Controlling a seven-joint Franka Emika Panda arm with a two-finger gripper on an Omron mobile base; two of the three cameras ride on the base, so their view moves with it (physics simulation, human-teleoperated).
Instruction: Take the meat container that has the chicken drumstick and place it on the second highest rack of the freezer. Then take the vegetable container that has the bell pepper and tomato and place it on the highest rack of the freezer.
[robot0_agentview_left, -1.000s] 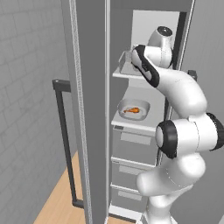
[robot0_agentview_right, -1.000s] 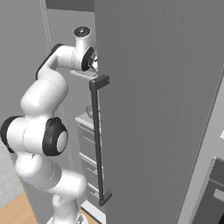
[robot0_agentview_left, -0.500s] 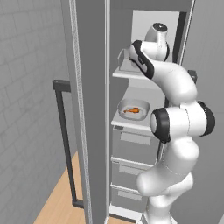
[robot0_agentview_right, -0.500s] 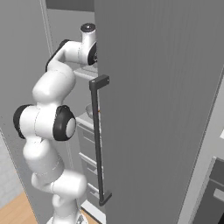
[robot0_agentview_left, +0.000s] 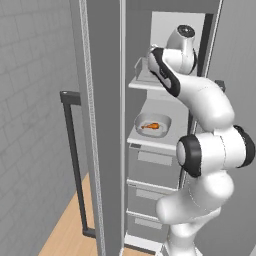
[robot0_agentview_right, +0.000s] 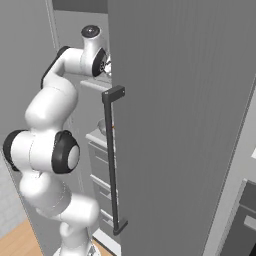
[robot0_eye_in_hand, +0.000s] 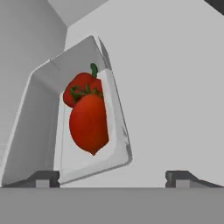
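Tool spread wide, tips far apart at the bottom of the hand view, nothing between them. Vegetable container sits upper left to centre of that view, tilted as seen from the hand, with the bell pepper and tomato inside, touching each other (can't say which is which). From the left base view, a corner of that container shows at upper centre on the highest rack, just beside the wrist. Meat container with the chicken drumstick is at frame centre on the shelf below, so both look placed; what's left is probably just getting the arm out.

Risks: the left tip sits right at the container's near edge, so a sideways pull could drag or tip it off the rack front. A wrist swing could also knock it.

Room: the freezer opening is narrow, with the open door left of the arm and the side wall hard on the right. The rack's front lip is close to the container; open space is straight back toward the camera.
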